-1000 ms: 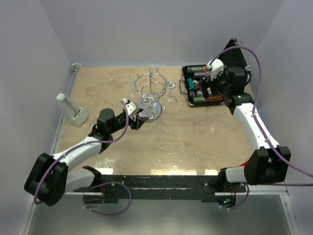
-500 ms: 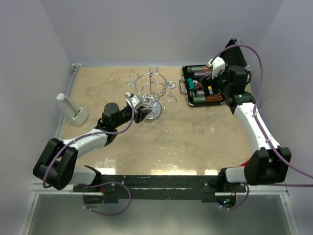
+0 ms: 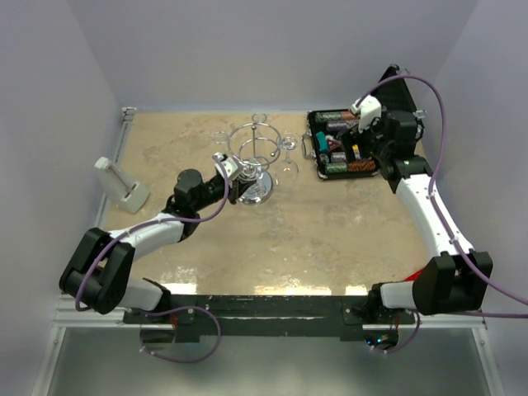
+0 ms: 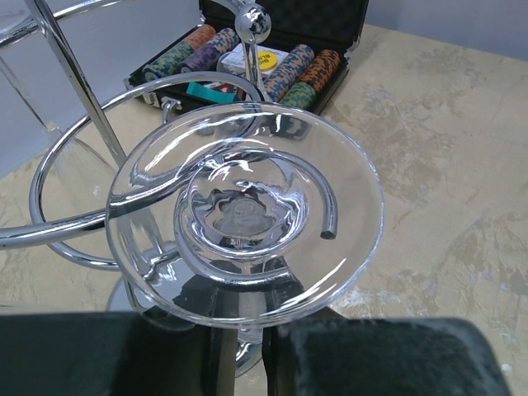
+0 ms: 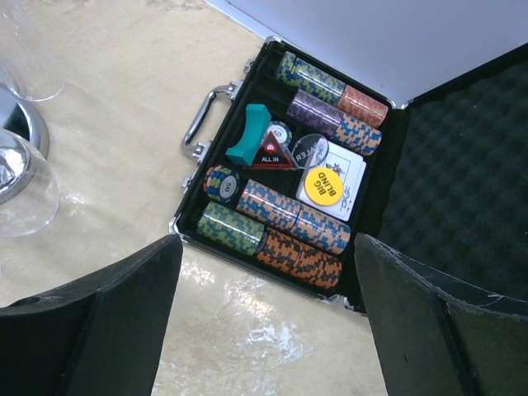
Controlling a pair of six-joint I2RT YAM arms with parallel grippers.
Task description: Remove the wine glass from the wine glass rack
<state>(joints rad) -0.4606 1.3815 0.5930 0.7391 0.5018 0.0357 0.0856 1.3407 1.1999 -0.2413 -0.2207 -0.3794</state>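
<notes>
Wine glass (image 4: 247, 219) inverted, stem vertical

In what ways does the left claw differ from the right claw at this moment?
The left claw is closed on the wine glass stem, which sits between its fingers; the right claw stands wide open and holds nothing. The left claw is at the wine glass rack; the right claw hangs above the open chip case. Both have black fingers.

Chrome wine glass rack (image 3: 258, 189), clear wine glass (image 4: 355, 206), beige marbled table (image 3: 330, 231)
</notes>
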